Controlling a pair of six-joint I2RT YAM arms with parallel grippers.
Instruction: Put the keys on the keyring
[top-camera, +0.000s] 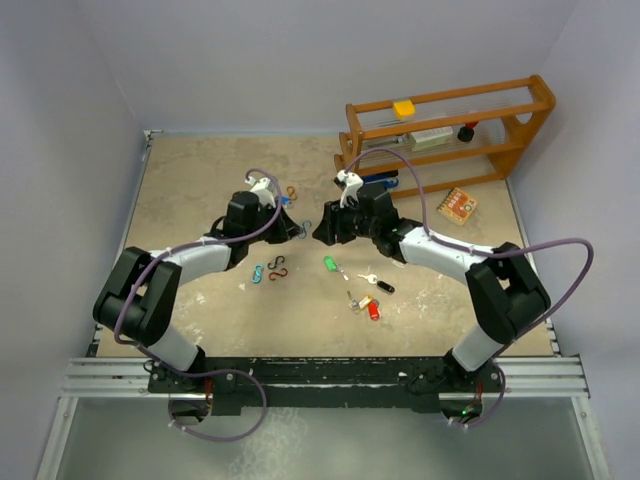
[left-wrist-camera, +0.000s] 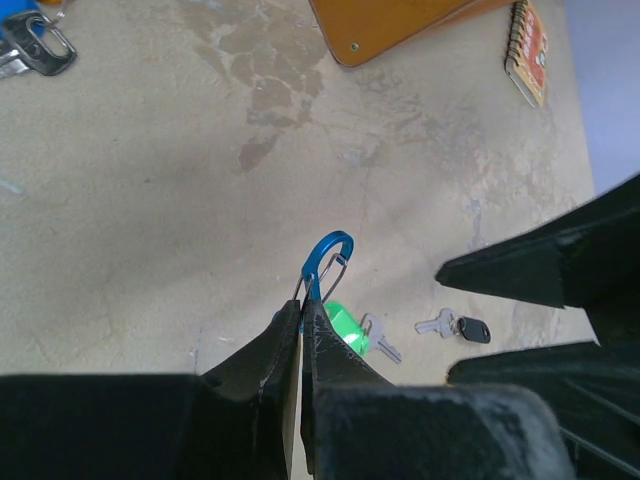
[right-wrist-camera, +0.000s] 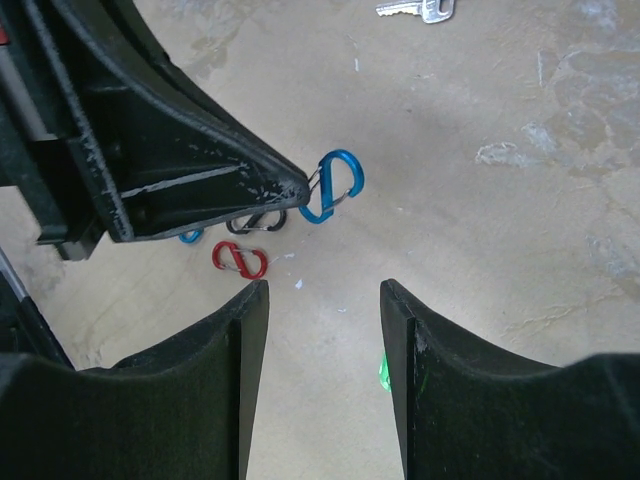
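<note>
- Looking down from the top camera, both arms reach to the middle of the worktop (top-camera: 200, 200). The left claw (top-camera: 302, 230) and right claw (top-camera: 320, 233) are tip to tip, almost meeting, and their jaws are too small to read here.
- On the near side of the right claw the keys lie loose on the worktop: a green-tagged key (top-camera: 330, 263), a black-headed key (top-camera: 383, 286), and a yellow and red cluster (top-camera: 370, 306).
- A few loose clips (top-camera: 268, 270) lie near the left arm. A wooden rack (top-camera: 450, 130) stands at the far right, with an orange notebook (top-camera: 458, 205) just beside it.
- In the left wrist view, the left claw (left-wrist-camera: 303, 310) is clenched, its tips pinching the lower end of a blue clip (left-wrist-camera: 328, 260). The clip's upper loop pokes out past the tips.
- Behind the clip, the green-tagged key (left-wrist-camera: 347, 328) lies on the worktop. The black-headed key (left-wrist-camera: 458, 327) lies apart to its right.
- In the right wrist view, the right claw (right-wrist-camera: 322, 310) is released, its fingers spread over bare worktop and grasping nothing.
- The left claw (right-wrist-camera: 295, 188) comes in from the left with the blue clip (right-wrist-camera: 338, 185) at its tip.
- A red clip (right-wrist-camera: 240, 260) and a black clip (right-wrist-camera: 255, 222) lie on the worktop by it. One silver key (right-wrist-camera: 418, 8) shows at the top edge.
</note>
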